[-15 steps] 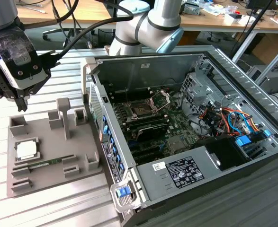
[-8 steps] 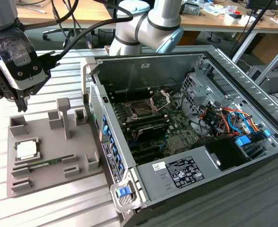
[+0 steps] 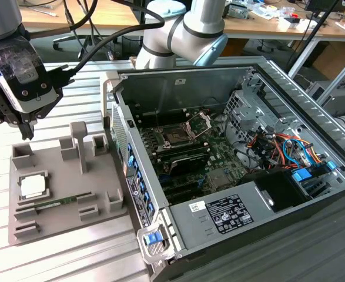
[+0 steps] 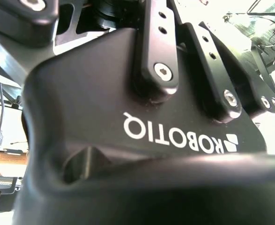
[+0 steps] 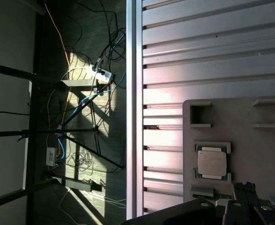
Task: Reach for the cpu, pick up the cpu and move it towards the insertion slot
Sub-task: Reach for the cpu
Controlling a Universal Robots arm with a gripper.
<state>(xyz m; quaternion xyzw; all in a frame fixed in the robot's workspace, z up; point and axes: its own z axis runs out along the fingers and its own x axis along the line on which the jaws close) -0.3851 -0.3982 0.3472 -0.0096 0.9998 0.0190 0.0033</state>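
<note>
The cpu [image 3: 32, 186], a small pale square chip, lies flat in a raised holder on the grey fixture plate [image 3: 66, 226] at the exterior view's left. The first wrist view shows the cpu [image 5: 211, 162] too, in its holder. My gripper [image 3: 23, 130] hangs in the air above and behind the cpu, clear of it and holding nothing I can see. The insertion slot [image 3: 176, 138] is a dark square socket on the green board inside the open computer case. Its silver frame [image 3: 199, 123] is hinged up.
A green memory stick [image 3: 57, 204] lies on the fixture plate just in front of the cpu, among grey blocks and posts [image 3: 79, 144]. The computer case's metal wall [image 3: 131, 170] stands between the plate and the board. Coloured cables [image 3: 290, 150] sit at the case's right.
</note>
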